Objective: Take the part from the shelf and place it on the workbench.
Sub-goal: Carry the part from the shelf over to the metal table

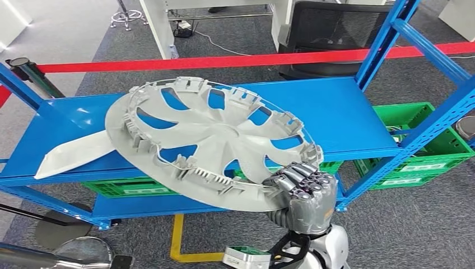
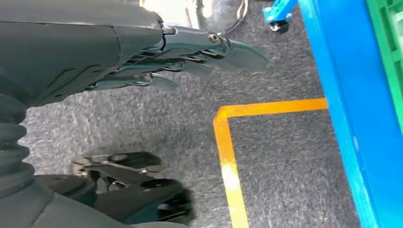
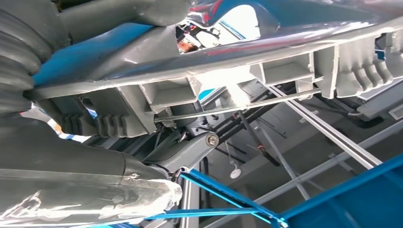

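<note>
The right hand (image 1: 302, 188) grips the wheel cover (image 1: 210, 140) by its near-right rim, the disc tilting up left over the blue shelf (image 1: 347, 117), while the left hand (image 2: 190, 57) hangs empty, fingers extended.

a red tape (image 1: 224, 60) is stretching across at twelve o'clock; green crates (image 1: 425, 148) are sitting at three o'clock, a yellow floor line (image 1: 179, 241) lying at six.
</note>
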You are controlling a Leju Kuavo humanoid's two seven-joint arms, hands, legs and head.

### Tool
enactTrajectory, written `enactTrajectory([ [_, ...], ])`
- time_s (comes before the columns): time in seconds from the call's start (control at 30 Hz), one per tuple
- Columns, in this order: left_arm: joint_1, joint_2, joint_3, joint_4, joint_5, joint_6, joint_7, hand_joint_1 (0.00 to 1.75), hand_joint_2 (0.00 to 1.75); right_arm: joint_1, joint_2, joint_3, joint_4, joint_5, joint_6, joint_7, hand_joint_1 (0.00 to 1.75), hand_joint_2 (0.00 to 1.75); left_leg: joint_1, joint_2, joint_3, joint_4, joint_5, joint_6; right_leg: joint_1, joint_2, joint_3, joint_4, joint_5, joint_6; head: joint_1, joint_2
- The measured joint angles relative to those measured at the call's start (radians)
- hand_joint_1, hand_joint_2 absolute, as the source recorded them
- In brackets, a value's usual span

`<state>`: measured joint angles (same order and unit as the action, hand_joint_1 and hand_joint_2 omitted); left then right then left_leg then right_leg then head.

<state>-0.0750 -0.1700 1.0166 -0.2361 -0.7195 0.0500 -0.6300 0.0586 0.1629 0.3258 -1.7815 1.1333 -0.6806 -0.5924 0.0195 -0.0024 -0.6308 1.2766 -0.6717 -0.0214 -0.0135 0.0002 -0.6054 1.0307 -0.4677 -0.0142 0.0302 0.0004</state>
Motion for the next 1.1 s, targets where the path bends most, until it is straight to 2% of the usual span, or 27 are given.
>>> enactTrajectory([
  [0.03,0.0,0.0,0.0,0.0,0.0,0.0,0.0,0.0,1.75,0.0,0.0,0.0,0.0,0.0,0.0,0.0,1.75,1.75,0.0,0.0,0.004,0.006,0.008,0.003,0.003,0.0,-0.006,0.0,0.005,-0.001,0.0,0.0],
  [0.07,0.0,0.0,0.0,0.0,0.0,0.0,0.0,0.0,1.75,0.0,0.0,0.0,0.0,0.0,0.0,0.0,1.75,1.75,-0.001,0.0,0.028,-0.029,0.035,0.008,0.006,0.0,-0.01,0.001,0.009,-0.001,0.0,0.0],
  [0.13,-0.002,0.001,0.0,0.0,0.0,0.0,0.0,0.0,1.75,0.0,0.0,0.0,0.0,0.0,0.0,0.0,1.75,1.75,-0.006,0.0,0.106,-0.162,0.095,0.024,0.011,0.0,-0.017,0.001,0.018,0.002,0.0,0.0],
  [0.17,-0.003,0.002,0.0,0.0,0.0,0.0,0.0,0.0,1.75,0.0,0.0,0.0,0.0,0.0,0.0,0.0,1.75,1.75,-0.009,0.0,0.138,-0.223,0.113,0.03,0.013,0.001,-0.021,0.001,0.023,0.005,0.001,0.0],
  [0.2,-0.003,0.003,0.0,0.0,0.0,0.0,0.0,0.0,1.75,-0.001,0.0,0.0,0.0,0.0,0.0,0.0,1.75,1.75,-0.013,-0.001,0.156,-0.26,0.12,0.033,0.013,0.0,-0.023,0.001,0.029,0.01,0.001,0.0],
  [0.3,-0.002,0.003,0.0,0.0,0.0,0.0,0.0,0.0,1.75,-0.001,0.0,0.0,0.0,0.0,0.0,0.0,1.75,1.75,-0.016,0.0,0.153,-0.284,0.136,0.035,0.01,-0.001,-0.03,-0.003,0.048,0.028,0.001,0.0],
  [0.33,-0.003,0.003,0.0,0.0,0.0,0.0,0.0,0.0,1.75,-0.001,0.0,0.0,0.0,0.0,0.0,0.0,1.75,1.75,-0.014,0.001,0.147,-0.288,0.146,0.039,0.009,-0.001,-0.036,0.001,0.039,0.034,0.001,0.0],
  [0.37,-0.004,0.002,0.0,0.0,0.0,0.0,0.0,0.0,1.75,0.0,-0.001,0.0,0.0,0.0,0.0,0.0,1.75,1.75,-0.012,0.003,0.139,-0.292,0.158,0.044,0.009,-0.001,-0.047,0.021,0.013,0.039,0.003,0.0],
  [0.4,-0.005,0.002,0.001,0.0,0.0,0.0,0.0,0.0,1.75,0.0,-0.001,0.0,-0.001,0.0,0.0,-0.001,1.75,1.75,-0.01,0.004,0.129,-0.294,0.169,0.049,0.008,0.0,-0.062,0.063,-0.029,0.044,0.004,0.0],
  [0.47,-0.005,0.001,0.002,0.0,-0.002,0.0,0.0,0.0,1.75,0.002,-0.002,-0.001,-0.002,0.0,0.0,-0.004,1.75,1.75,-0.011,0.006,0.101,-0.292,0.189,0.053,0.007,0.0,-0.097,0.189,-0.118,0.052,0.006,0.0],
  [0.5,-0.005,0.0,0.003,0.0,-0.003,-0.001,0.0,0.0,1.75,0.004,-0.003,-0.001,-0.002,0.0,0.0,-0.008,1.75,1.75,-0.012,0.007,0.087,-0.291,0.199,0.053,0.006,0.0,-0.105,0.243,-0.139,0.055,0.006,0.0],
  [0.53,-0.005,-0.001,0.004,0.0,-0.005,-0.001,0.0,0.0,1.75,0.008,-0.003,-0.002,-0.003,-0.001,0.0,-0.013,1.75,1.75,-0.012,0.007,0.074,-0.29,0.209,0.053,0.006,0.0,-0.101,0.27,-0.138,0.057,0.006,0.0],
  [0.57,-0.004,-0.001,0.005,0.0,-0.006,0.0,0.0,0.0,1.75,0.011,-0.004,-0.004,-0.004,-0.001,0.0,-0.018,1.75,1.75,-0.012,0.008,0.061,-0.288,0.217,0.051,0.005,0.0,-0.081,0.262,-0.118,0.057,0.006,0.0],
  [0.6,-0.005,-0.002,0.006,0.0,-0.008,0.0,0.0,0.0,1.75,0.014,-0.004,-0.006,-0.006,-0.001,0.0,-0.023,1.75,1.75,-0.012,0.008,0.049,-0.287,0.226,0.049,0.005,0.0,-0.041,0.217,-0.09,0.056,0.006,0.0],
  [0.63,-0.005,-0.002,0.007,0.0,-0.01,0.0,-0.001,0.0,1.75,0.016,-0.004,-0.007,-0.008,-0.001,0.0,-0.027,1.75,1.75,-0.013,0.007,0.039,-0.285,0.233,0.046,0.004,-0.001,0.011,0.148,-0.07,0.053,0.006,0.0],
  [0.7,-0.005,-0.004,0.008,0.0,-0.014,0.0,-0.001,0.0,1.75,0.02,-0.005,-0.008,-0.017,-0.001,0.0,-0.03,1.75,1.75,-0.016,0.007,0.024,-0.281,0.249,0.037,0.006,0.0,0.107,0.007,-0.065,0.047,0.006,0.0],
  [0.73,-0.006,-0.005,0.008,0.0,-0.016,0.0,-0.002,0.0,1.75,0.024,-0.006,-0.008,-0.023,-0.003,0.0,-0.03,1.75,1.75,-0.016,0.007,0.019,-0.28,0.257,0.031,0.008,0.001,0.127,-0.032,-0.074,0.043,0.005,0.0],
  [0.77,-0.006,-0.007,0.008,0.0,-0.018,0.0,-0.002,0.0,1.75,0.032,-0.008,-0.008,-0.031,-0.005,0.0,-0.029,1.75,1.75,-0.017,0.007,0.015,-0.28,0.266,0.025,0.01,0.002,0.133,-0.048,-0.077,0.039,0.005,0.0],
  [0.8,-0.006,-0.008,0.008,0.0,-0.019,0.0,-0.002,0.0,1.75,0.04,-0.011,-0.008,-0.038,-0.007,0.0,-0.028,1.75,1.75,-0.015,0.006,0.011,-0.28,0.272,0.019,0.01,0.001,0.124,-0.051,-0.073,0.031,0.006,0.0],
  [0.83,-0.005,-0.01,0.008,0.0,-0.02,0.001,-0.002,0.0,1.75,0.049,-0.014,-0.009,-0.045,-0.009,0.0,-0.026,1.75,1.75,-0.014,0.006,0.005,-0.276,0.266,0.013,0.009,0.0,0.118,-0.052,-0.065,0.021,0.005,0.0],
  [0.87,-0.003,-0.01,0.008,0.001,-0.022,0.002,-0.002,0.0,1.75,0.056,-0.017,-0.009,-0.05,-0.01,0.0,-0.025,1.75,1.75,-0.013,0.005,-0.003,-0.261,0.242,0.008,0.007,-0.002,0.111,-0.053,-0.055,0.011,0.003,0.0],
  [0.9,-0.002,-0.011,0.008,0.001,-0.023,0.002,-0.002,0.0,1.75,0.062,-0.019,-0.009,-0.055,-0.011,0.0,-0.024,1.75,1.75,-0.011,0.005,-0.015,-0.227,0.2,0.003,0.005,-0.003,0.1,-0.055,-0.043,0.002,0.001,0.0],
  [0.97,-0.002,-0.012,0.008,0.001,-0.024,0.003,-0.002,0.0,1.75,0.072,-0.024,-0.009,-0.061,-0.012,0.0,-0.022,1.75,1.75,-0.009,0.005,-0.043,-0.112,0.098,-0.004,0.007,-0.005,0.075,-0.054,-0.021,-0.005,-0.004,0.0],
  [1.0,-0.003,-0.012,0.008,0.001,-0.025,0.003,-0.002,0.0,1.75,0.076,-0.026,-0.009,-0.063,-0.012,0.0,-0.022,1.75,1.75,-0.009,0.005,-0.052,-0.052,0.068,-0.006,0.008,-0.005,0.059,-0.052,-0.009,-0.006,-0.005,0.0],
  [1.03,-0.003,-0.013,0.008,0.001,-0.025,0.003,-0.002,0.0,1.75,0.08,-0.028,-0.009,-0.064,-0.012,0.0,-0.02,1.75,1.75,-0.009,0.005,-0.051,-0.012,0.064,-0.007,0.009,-0.006,0.043,-0.049,0.001,-0.005,-0.004,0.0],
  [1.07,-0.003,-0.013,0.008,0.001,-0.026,0.002,-0.002,0.0,1.75,0.083,-0.03,-0.009,-0.065,-0.012,0.0,-0.019,1.75,1.75,-0.009,0.005,-0.039,0.002,0.08,-0.006,0.01,-0.006,0.028,-0.046,0.011,-0.004,-0.005,0.0],
  [1.1,-0.004,-0.014,0.008,0.001,-0.029,0.002,-0.002,0.0,1.75,0.086,-0.032,-0.009,-0.067,-0.012,0.0,-0.015,1.75,1.75,-0.009,0.005,-0.008,-0.021,0.111,-0.004,0.01,-0.006,0.012,-0.042,0.02,-0.002,-0.004,0.0],
])
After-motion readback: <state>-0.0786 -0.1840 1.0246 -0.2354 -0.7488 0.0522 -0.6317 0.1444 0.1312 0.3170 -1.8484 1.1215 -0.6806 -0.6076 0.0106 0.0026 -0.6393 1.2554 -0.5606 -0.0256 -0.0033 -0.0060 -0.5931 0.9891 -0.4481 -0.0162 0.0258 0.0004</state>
